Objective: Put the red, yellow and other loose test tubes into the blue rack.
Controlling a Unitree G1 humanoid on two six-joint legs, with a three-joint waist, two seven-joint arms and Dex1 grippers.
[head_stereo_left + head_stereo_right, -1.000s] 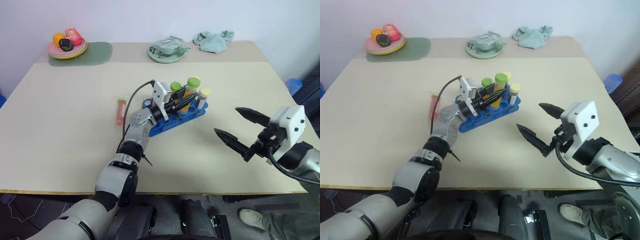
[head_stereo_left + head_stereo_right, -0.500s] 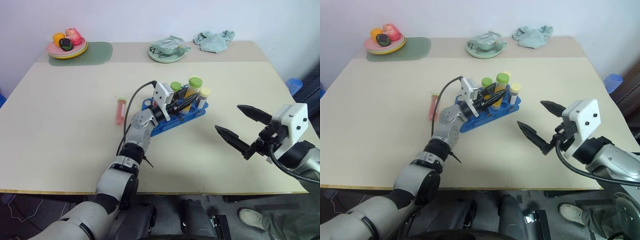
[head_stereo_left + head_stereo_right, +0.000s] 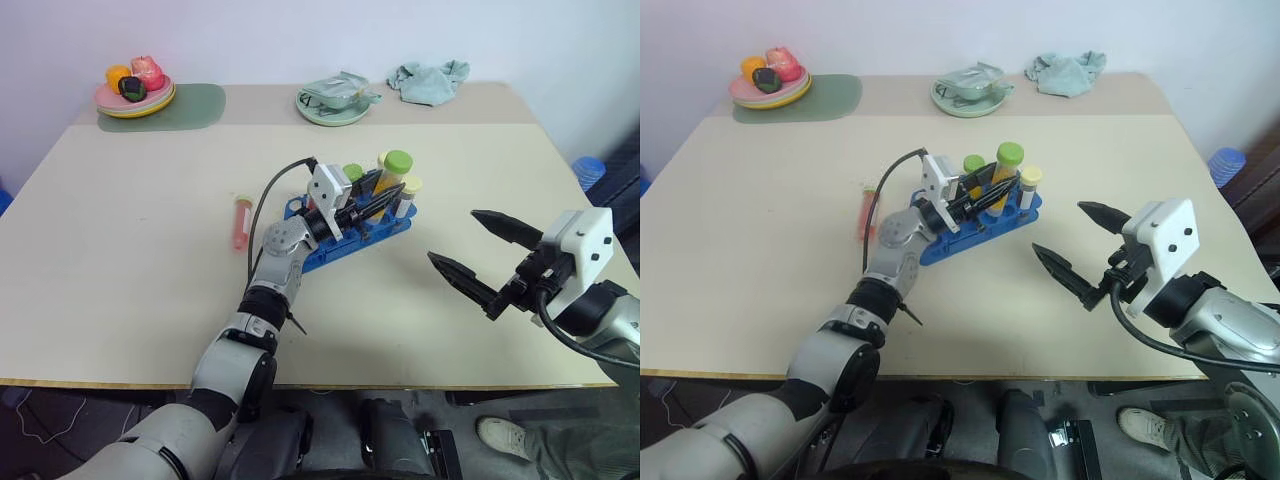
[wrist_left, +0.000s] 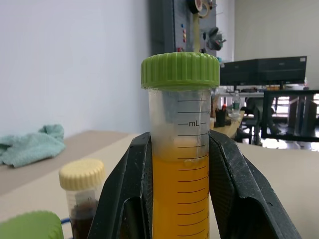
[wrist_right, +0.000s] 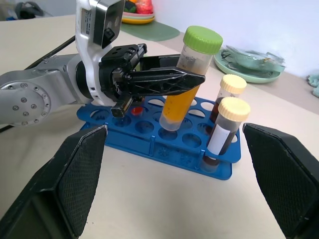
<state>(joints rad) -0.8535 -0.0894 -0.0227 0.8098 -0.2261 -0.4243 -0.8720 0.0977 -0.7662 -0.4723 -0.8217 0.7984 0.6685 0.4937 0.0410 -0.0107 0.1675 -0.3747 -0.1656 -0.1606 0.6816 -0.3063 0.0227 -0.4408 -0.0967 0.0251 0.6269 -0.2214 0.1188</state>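
Translucent ribbed-cap yellow tube (image 5: 185,87) clamped by left gripper (image 5: 192,78) over rack (image 5: 164,143); right gripper (image 3: 468,252) spread.

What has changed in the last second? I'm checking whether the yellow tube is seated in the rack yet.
The left hand, still shut on the green-capped yellow tube, has raised it a little over the blue rack; its foot sits at a rack hole. The open right hand and the red tube lying on the table stayed put.
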